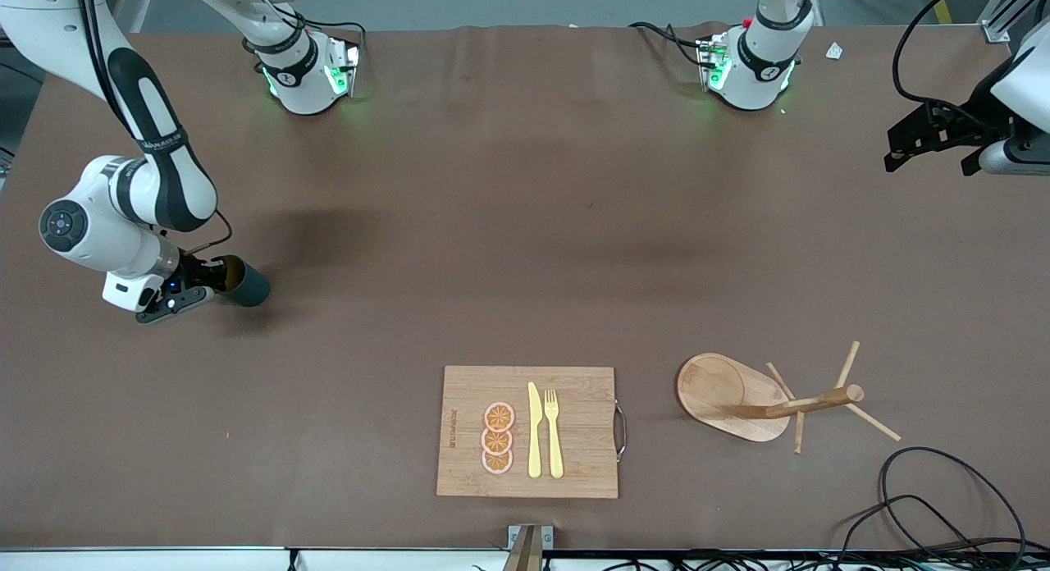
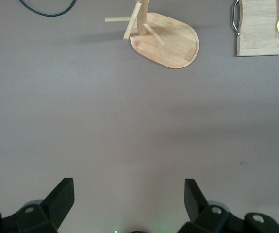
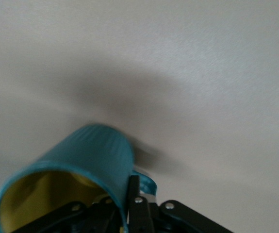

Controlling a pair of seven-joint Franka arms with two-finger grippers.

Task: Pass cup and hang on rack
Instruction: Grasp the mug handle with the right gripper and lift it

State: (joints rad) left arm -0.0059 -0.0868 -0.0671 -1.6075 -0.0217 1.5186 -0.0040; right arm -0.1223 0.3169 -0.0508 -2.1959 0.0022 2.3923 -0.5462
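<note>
1. Right gripper (image 1: 215, 282) is over the table (image 1: 509, 226) at the right arm's end, pinching the cup (image 1: 246, 284) at its rim beside the handle. One finger (image 3: 133, 204) sits outside the wall, the other inside.
2. Cup is held tipped on its side, mouth toward the gripper, teal outside, yellow inside showing in the right wrist view (image 3: 76, 179). A shadow lies on the table under it.
3. Left gripper (image 1: 935, 140) hangs over the left arm's end of the table, fingers (image 2: 61, 199) spread wide, nothing between them. This arm waits.
4. Rack (image 1: 738, 395) stands on the table toward the left arm's end, near the front camera: oval base, post, thin pegs. Also in the left wrist view (image 2: 163, 36).
5. Board (image 1: 529, 431) lies beside the rack, toward the right arm's end. On it: three orange slices (image 1: 498, 438), a yellow knife (image 1: 534, 430) and a fork (image 1: 554, 431).
6. A black cable (image 1: 943, 505) loops near the rack, at the table's front edge.
</note>
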